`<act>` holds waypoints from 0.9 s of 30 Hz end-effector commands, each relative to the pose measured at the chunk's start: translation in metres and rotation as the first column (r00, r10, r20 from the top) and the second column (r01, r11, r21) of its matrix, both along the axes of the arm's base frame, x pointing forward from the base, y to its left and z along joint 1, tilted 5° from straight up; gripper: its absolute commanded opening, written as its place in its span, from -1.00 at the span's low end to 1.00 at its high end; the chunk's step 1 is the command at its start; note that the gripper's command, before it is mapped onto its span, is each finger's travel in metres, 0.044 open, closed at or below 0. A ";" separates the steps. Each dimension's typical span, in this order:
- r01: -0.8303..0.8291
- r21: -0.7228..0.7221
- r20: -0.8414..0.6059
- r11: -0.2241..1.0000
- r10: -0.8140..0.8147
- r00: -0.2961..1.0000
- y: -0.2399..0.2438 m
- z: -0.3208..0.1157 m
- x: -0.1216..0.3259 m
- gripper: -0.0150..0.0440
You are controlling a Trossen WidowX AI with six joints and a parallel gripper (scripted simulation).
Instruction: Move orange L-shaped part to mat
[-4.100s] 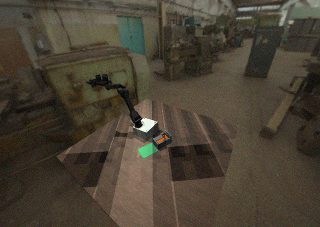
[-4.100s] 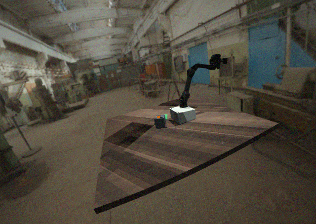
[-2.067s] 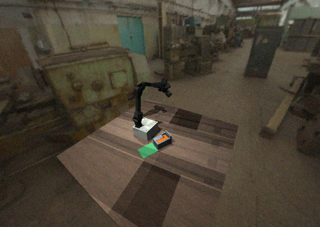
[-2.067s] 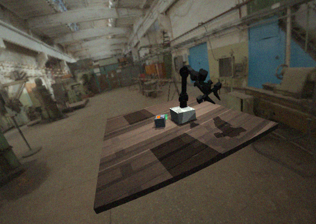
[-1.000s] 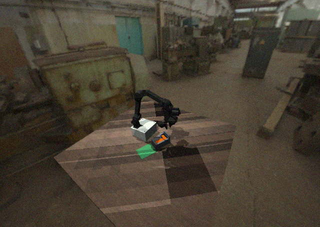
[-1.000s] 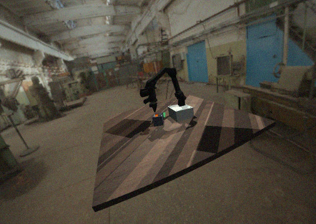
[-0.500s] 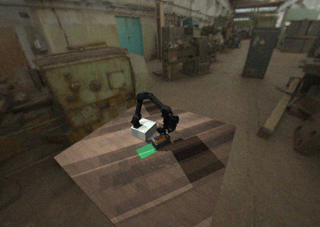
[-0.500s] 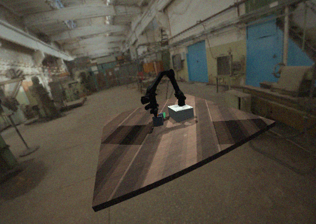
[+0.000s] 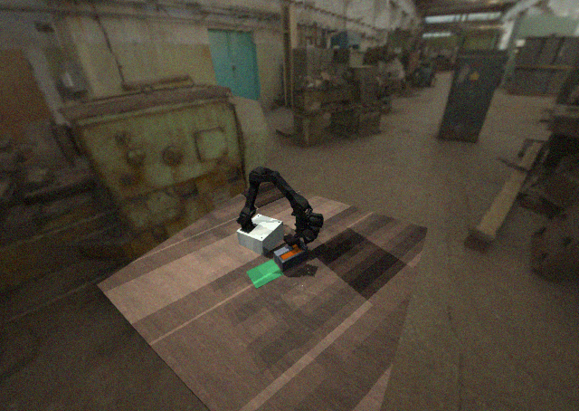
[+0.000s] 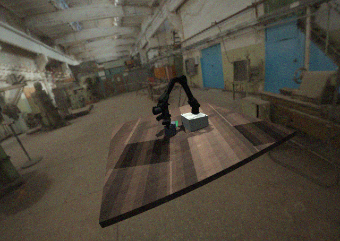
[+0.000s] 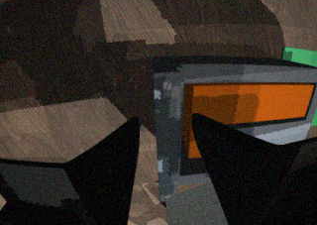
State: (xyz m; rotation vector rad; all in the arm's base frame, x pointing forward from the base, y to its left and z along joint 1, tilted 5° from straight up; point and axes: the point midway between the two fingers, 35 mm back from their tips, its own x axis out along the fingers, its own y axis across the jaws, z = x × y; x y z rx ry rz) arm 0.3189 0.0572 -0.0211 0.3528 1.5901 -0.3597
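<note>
The orange L-shaped part (image 9: 292, 253) (image 11: 284, 98) lies in the pocket of the grey tray (image 9: 293, 262) (image 10: 170, 130) (image 11: 223, 75). It looks level; no raised end shows. My gripper (image 9: 298, 243) (image 10: 166, 125) (image 11: 165, 121) is partly open with nothing between its fingers. It is low over the tray's end away from the mat. In the wrist view the right fingertip is over the part's L-shaped end and hides some of it; the left fingertip is outside the tray. Contact cannot be told. The green mat (image 9: 263, 274) (image 10: 176, 123) (image 11: 299, 56) lies beside the tray's other end.
The arm's base stands on a white-topped grey box (image 9: 259, 239) (image 10: 195, 123), close beside the tray. The wooden table (image 9: 224, 313) (image 10: 153, 178) carries all of it, with dark shadows across its planks.
</note>
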 end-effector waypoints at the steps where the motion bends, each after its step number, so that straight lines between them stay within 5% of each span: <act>1: 0.006 -0.005 -0.009 1.000 -0.006 1.000 -0.001 -0.009 -0.004 0.12; 27: 0.006 -0.005 -0.009 1.000 -0.006 1.000 -0.001 -0.028 -0.005 0.12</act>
